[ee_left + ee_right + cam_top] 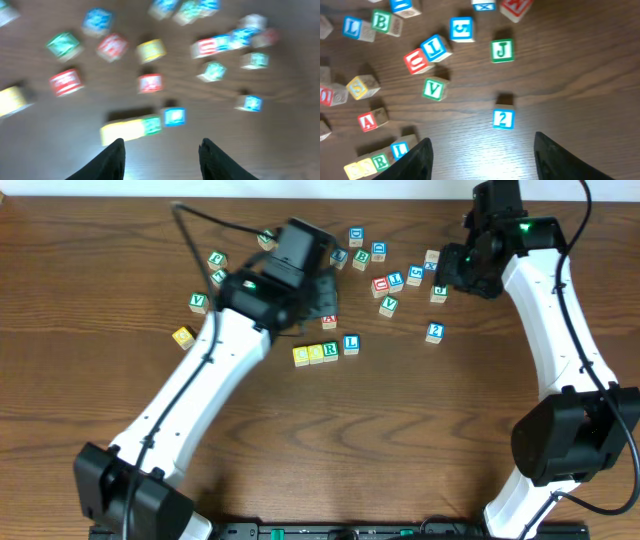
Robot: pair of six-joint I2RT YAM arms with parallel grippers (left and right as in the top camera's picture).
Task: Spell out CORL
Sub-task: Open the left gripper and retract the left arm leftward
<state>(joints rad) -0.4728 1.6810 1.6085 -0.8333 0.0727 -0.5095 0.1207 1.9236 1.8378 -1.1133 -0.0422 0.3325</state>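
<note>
- Finds the row of four blocks point(325, 350) near the middle of the wooden table point(420, 440), set edge to edge: two yellow blocks point(307, 355) at the left end, faces too pale to read, then a green R point(331, 351), then a blue L point(350, 343) at the right end, sitting slightly farther back than the other three.
- Puts the left gripper point(161, 150) above the table close to that row, with the row just ahead of the fingertips in the heavily blurred left wrist view.
- Shows its two fingers part open, gripping nothing, only bare wood between them.
- Puts the right gripper point(481, 150) well off to the right of the row, fingers a little wider apart and likewise empty.
- Catches a blue 2 block point(503, 119) standing alone just ahead of the right fingers.
- Takes in loose blocks scattered behind the row: a red A block point(367, 121) just behind the green R, a green V point(433, 89), a green J point(502, 50), a red block point(415, 61) touching a blue one point(435, 47).
- Spots a lone yellow block point(183, 336) beside the left arm, well apart from the row.
</note>
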